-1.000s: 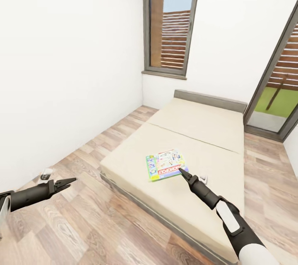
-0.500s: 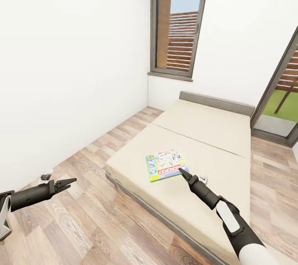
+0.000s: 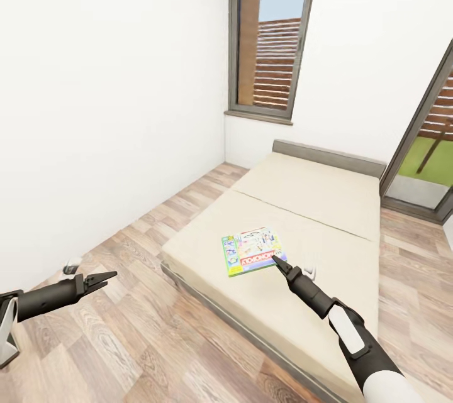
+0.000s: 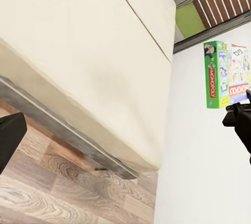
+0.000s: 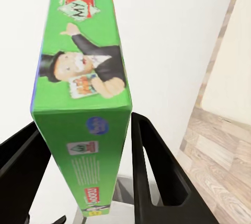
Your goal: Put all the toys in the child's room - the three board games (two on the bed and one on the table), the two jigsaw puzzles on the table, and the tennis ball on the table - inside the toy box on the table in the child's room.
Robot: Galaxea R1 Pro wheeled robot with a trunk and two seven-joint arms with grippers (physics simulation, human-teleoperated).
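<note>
Right gripper (image 3: 277,260) pinches white-and-green board game (image 3: 250,250) above bed (image 3: 302,214); left gripper (image 3: 104,276), 8 o'clock, fingers spread.

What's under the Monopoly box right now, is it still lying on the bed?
The Monopoly box is off the bed, gripped at one corner by the right gripper. Beige sheet shows beneath it; the patch directly behind the box is hidden.

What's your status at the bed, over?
Right gripper shut on the white-and-green board game, held above the bed. Left gripper open, empty, over the floor. Nothing in the way.
</note>
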